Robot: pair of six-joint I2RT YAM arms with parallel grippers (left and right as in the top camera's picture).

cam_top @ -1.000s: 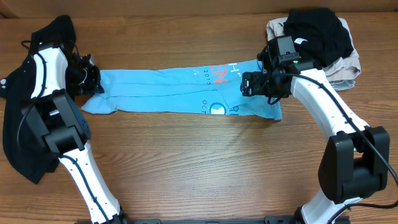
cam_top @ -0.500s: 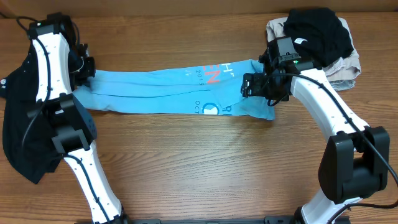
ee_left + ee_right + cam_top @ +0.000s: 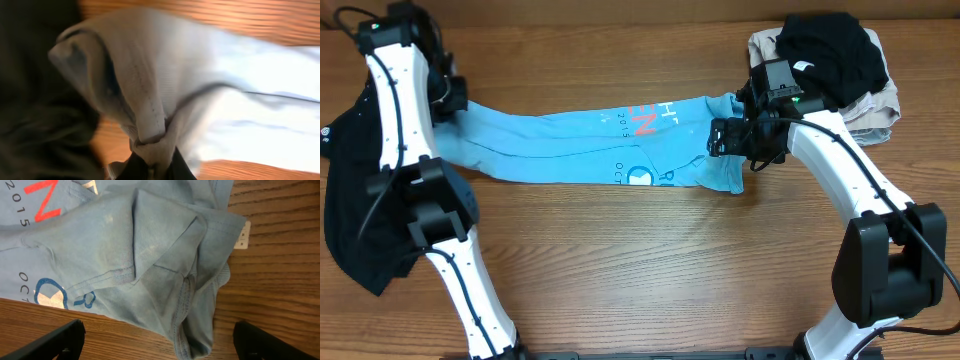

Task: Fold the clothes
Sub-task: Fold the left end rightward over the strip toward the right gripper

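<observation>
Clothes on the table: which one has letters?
The light blue T-shirt stretched across the middle. It carries white and red-orange lettering; the black shirt at left and the black-and-beige pile at right show no words.

T-shirt (image 3: 580,150) stretched left–right across far half of table (image 3: 650,270). Left end bunched, pinched between left gripper (image 3: 152,167) fingers, near far-left corner. Right end crumpled beneath right gripper (image 3: 160,335), fingers spread to either side of cloth. Plain shirt (image 3: 350,210) draped at table's left edge, left of T-shirt. Far-right corner, behind right gripper: one garment (image 3: 830,50) heaped on another (image 3: 875,105).
</observation>
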